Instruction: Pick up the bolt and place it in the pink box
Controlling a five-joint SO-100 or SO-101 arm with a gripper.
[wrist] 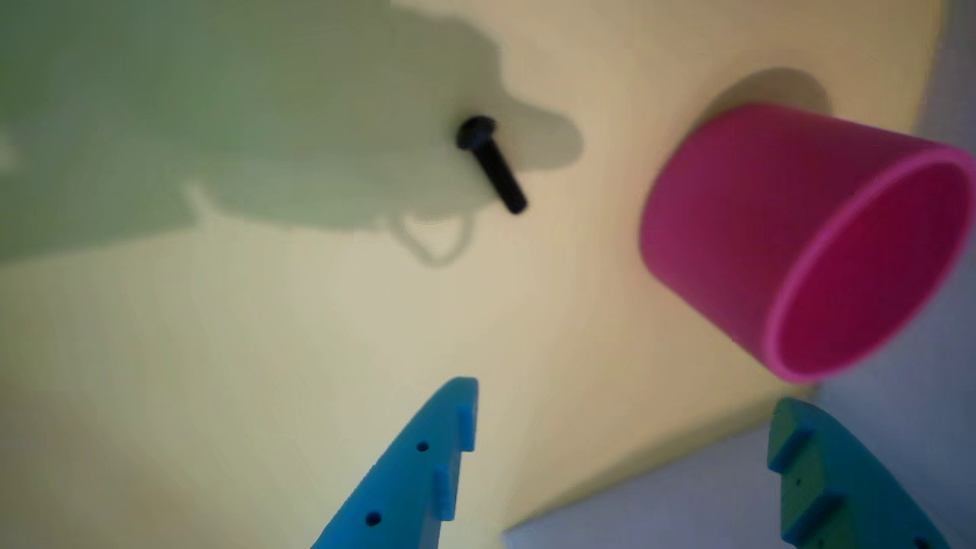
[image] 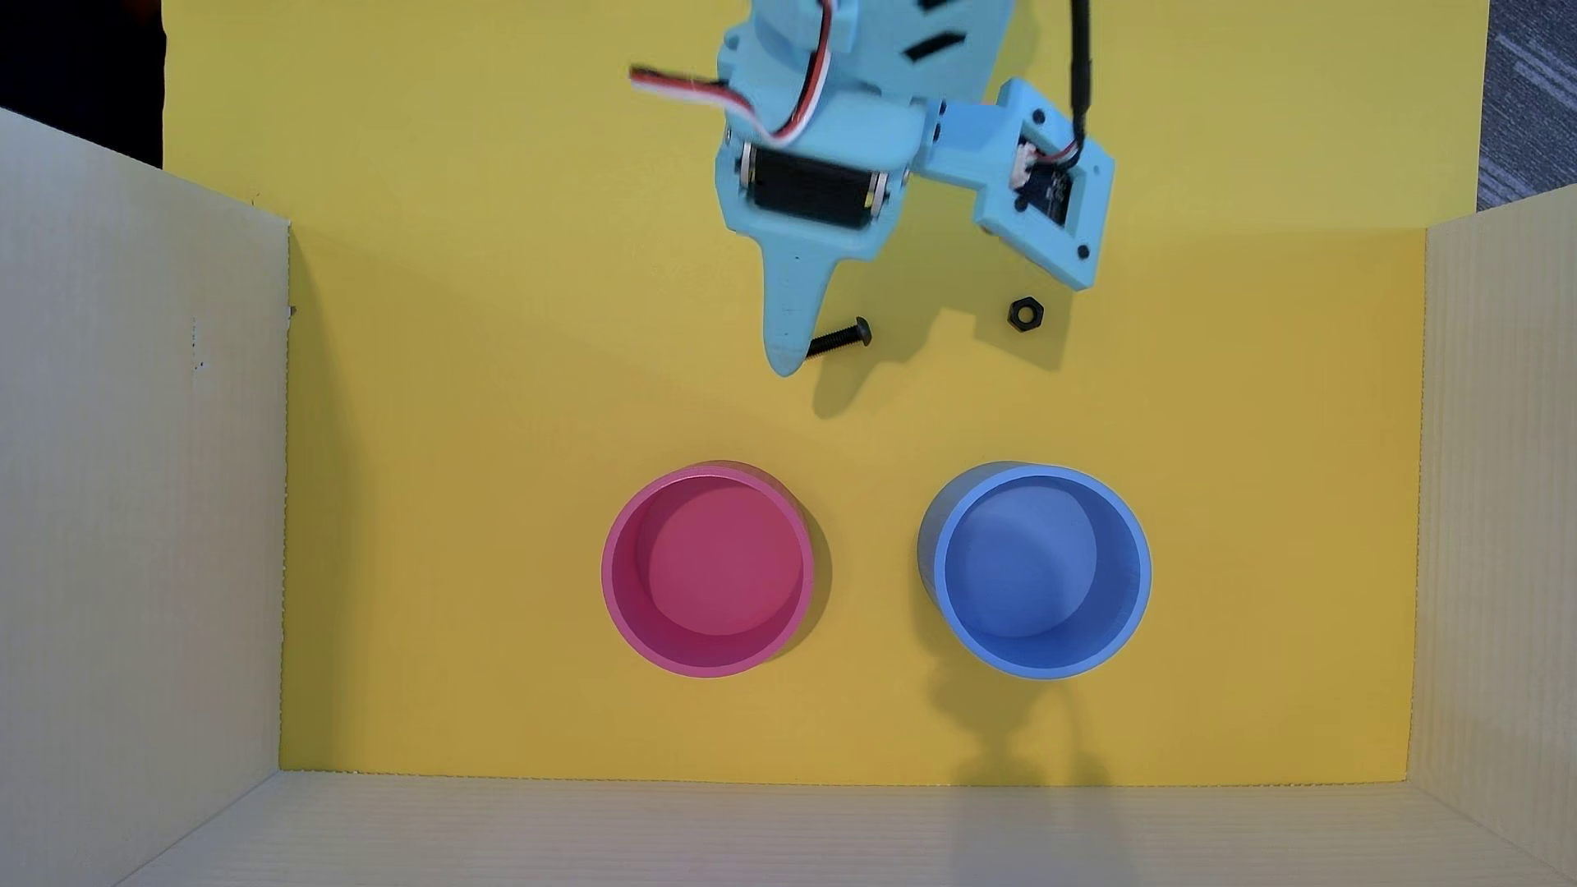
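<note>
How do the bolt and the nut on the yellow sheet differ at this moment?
The bolt is long, with a rounded head and a shaft; the nut is a short hexagonal ring with a hole. In the overhead view the bolt lies on its side right beside the tip of a blue finger of the gripper, while the nut sits further right, apart from the fingers. The wrist view shows the bolt but not the nut. Both are small, black and rest on the yellow sheet.
</note>
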